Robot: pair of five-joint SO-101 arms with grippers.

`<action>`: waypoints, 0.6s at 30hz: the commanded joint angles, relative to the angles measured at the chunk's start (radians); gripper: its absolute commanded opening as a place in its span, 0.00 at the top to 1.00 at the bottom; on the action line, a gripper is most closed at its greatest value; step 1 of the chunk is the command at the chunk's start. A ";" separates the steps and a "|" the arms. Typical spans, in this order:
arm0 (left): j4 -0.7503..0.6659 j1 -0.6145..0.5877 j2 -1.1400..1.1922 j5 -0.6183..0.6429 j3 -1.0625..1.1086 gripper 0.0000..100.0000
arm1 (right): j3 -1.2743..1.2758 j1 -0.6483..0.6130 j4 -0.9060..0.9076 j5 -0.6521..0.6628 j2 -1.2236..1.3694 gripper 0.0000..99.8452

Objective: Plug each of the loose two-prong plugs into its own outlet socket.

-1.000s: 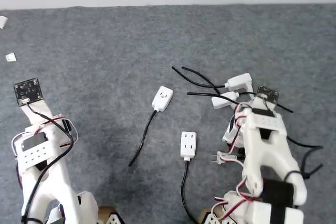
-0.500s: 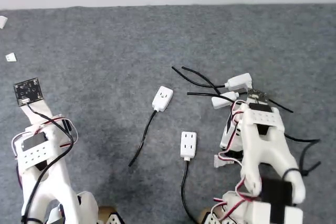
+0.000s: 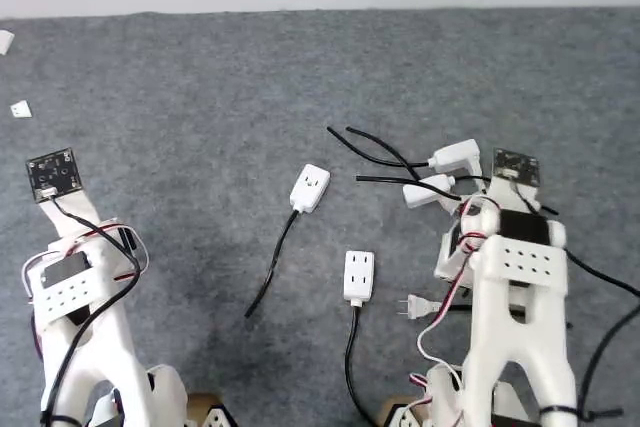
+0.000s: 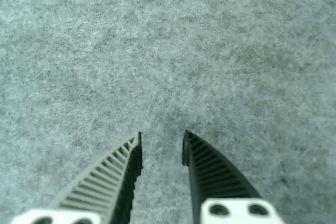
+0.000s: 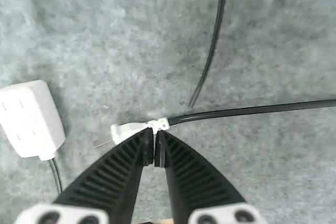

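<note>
Two white outlet sockets lie mid-table, one (image 3: 310, 188) farther back and one (image 3: 358, 276) nearer, which is also the socket (image 5: 29, 119) in the right wrist view. A small white two-prong plug (image 3: 413, 304) on a black cord lies right of the nearer socket, prongs pointing at it. My right gripper (image 5: 154, 135) is shut, its tips right at the cord end of this plug (image 5: 128, 129), and I see nothing between them. Two more white outlet sockets lie behind the right arm (image 3: 515, 277). My left gripper (image 4: 161, 140) is open over bare carpet.
Black cords (image 3: 375, 152) trail over the grey carpet around the right arm. A loose cord end (image 5: 210, 56) lies just beyond the small plug. The left arm (image 3: 70, 287) stands at the near left. Small white scraps (image 3: 20, 109) sit at the far left edge.
The right arm swung left, then back right, and now stands straighter. The small plug shifted only slightly beside the nearer socket. The left arm has not moved.
</note>
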 commanded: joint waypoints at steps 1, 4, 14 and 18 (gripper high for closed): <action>-0.021 0.006 -0.008 -0.009 -0.004 0.88 | 0.040 0.122 -0.067 0.018 -0.036 0.98; -0.021 0.006 -0.008 -0.009 -0.004 0.88 | 0.155 0.234 -0.188 0.009 -0.036 0.86; -0.021 0.006 -0.008 -0.009 -0.004 0.88 | 0.307 0.414 -0.364 -0.074 -0.041 0.73; -0.020 0.005 -0.008 -0.009 -0.004 0.88 | 0.302 0.412 -0.398 -0.074 -0.039 0.79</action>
